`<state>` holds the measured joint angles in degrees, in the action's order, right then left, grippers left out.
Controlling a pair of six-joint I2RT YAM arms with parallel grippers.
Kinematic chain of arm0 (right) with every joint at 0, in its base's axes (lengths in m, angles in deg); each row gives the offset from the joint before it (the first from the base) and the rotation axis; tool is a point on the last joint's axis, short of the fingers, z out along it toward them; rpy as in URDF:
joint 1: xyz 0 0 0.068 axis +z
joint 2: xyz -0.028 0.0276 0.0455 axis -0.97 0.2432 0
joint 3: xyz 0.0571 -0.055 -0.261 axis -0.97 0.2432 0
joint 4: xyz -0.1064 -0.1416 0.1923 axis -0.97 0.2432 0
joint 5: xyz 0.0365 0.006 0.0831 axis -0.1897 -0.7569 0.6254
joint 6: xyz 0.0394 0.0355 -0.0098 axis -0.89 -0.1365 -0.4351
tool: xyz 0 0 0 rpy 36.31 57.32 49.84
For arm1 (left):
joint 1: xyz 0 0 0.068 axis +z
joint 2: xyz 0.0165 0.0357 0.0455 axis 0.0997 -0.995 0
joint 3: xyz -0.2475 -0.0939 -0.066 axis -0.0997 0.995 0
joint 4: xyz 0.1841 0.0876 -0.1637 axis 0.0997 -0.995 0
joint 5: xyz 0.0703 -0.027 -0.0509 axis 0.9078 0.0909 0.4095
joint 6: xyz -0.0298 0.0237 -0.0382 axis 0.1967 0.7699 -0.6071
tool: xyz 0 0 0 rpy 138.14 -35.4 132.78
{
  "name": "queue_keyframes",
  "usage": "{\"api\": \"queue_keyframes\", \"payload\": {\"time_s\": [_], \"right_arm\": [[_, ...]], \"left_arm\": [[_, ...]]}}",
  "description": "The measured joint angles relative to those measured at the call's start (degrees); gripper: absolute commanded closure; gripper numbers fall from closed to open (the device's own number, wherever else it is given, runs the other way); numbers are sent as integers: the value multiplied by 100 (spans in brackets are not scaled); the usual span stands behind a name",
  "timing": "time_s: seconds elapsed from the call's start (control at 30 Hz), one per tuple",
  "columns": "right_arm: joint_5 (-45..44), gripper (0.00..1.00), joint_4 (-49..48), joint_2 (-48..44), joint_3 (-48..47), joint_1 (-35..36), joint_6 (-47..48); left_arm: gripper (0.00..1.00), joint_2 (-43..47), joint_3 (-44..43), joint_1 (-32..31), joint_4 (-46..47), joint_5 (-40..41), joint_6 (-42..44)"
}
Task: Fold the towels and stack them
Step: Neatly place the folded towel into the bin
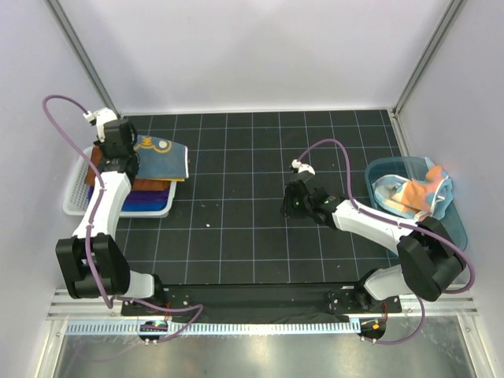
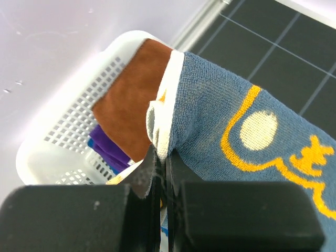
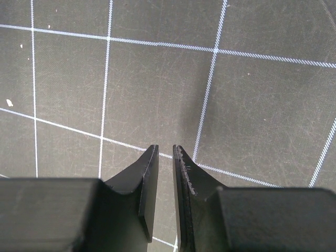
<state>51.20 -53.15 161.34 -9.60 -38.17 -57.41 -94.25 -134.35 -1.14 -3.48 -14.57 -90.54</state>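
Left claw (image 2: 161,163) pinches the edge of the blue towel (image 2: 252,131), likely to lay it on the basket (image 2: 58,131) stack; right claw (image 3: 165,152) barely parted, empty.

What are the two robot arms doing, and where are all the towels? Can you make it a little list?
left jaws: shut on the edge of the blue towel, over the white basket
right jaws: a little apart, nothing between them, above the bare black mat
blue towel's look: yellow pattern with a pale round spot
in the basket: brown towel on top, purple towel beneath it
teal tub: far right, holds crumpled towels, orange and pale ones
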Motion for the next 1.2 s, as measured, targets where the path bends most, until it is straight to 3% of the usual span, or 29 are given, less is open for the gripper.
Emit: {"api": "queue_keyframes", "payload": {"time_s": [0.23,1.07,1.13,1.2], "right_arm": [[39,76,-37,-2,17,0,31],[66,76,-52,-7,109,0,46],[66,76,-52,-7,109,0,46],[66,76,-52,-7,109,0,46]], "left_arm": [[100,-11,59,516,332,-400,105],[99,-575,-131,1080,367,-892,87],[96,-651,-186,1115,363,-929,68],[85,-723,-234,1161,341,-951,33]]}}
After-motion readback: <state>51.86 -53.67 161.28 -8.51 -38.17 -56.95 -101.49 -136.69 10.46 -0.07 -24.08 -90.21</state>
